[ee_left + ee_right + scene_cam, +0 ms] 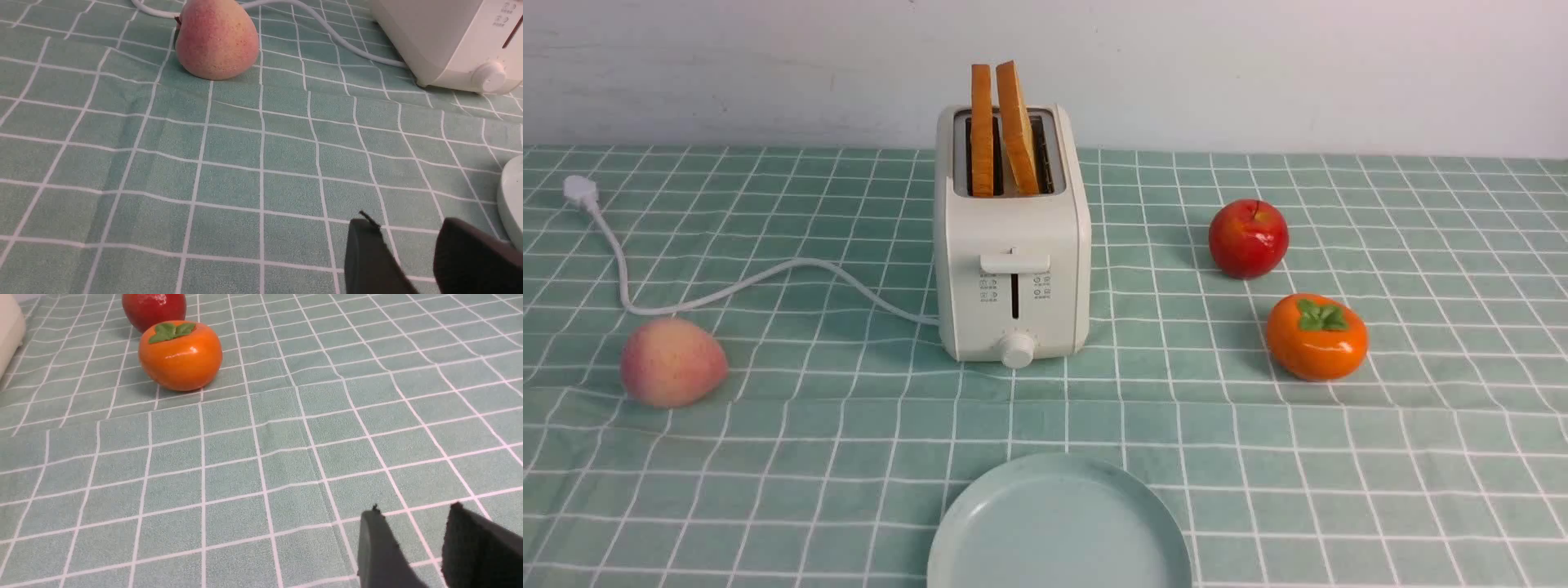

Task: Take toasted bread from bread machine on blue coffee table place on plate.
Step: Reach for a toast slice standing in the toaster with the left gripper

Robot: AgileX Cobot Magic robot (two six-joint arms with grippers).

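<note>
Notably, the only markings are 2 small columns of icons and tiny print on the front of the bread machine (pixel 1013 269), either side of its lever slot, too small to read. The cream-white, round-cornered body stands upper centre in the front view, smooth and matt like plastic, with a flat lever (pixel 1014 263) and a round knob (pixel 1018 349) below it.

Its 2 slots hold the toasted bread: 1 slice (pixel 982 131) upright in the left slot, the other slice (pixel 1018 126) in the right slot leaning left at the top. Both are square with orange-brown crust and stick up above the slots; neither is on the plate yet.

The plate (pixel 1058 523), round, pale blue-green and shallow-rimmed, lies at bottom centre, cut by the frame edge.

The blue coffee table (pixel 849 457) wears a slightly wrinkled teal cloth with a white grid. A white cord (pixel 768 278) curves from the machine to a plug (pixel 580 192) at the upper left. A matt pink peach (pixel 672 362) lies at the left; a glossy red apple (pixel 1248 238) and a glossy orange persimmon (pixel 1316 336) with a green leaf cap sit at the right.

The left gripper (pixel 408 228) has its dark fingers apart over bare cloth, holding nothing; the right gripper (pixel 416 512) is likewise parted and holding nothing.
</note>
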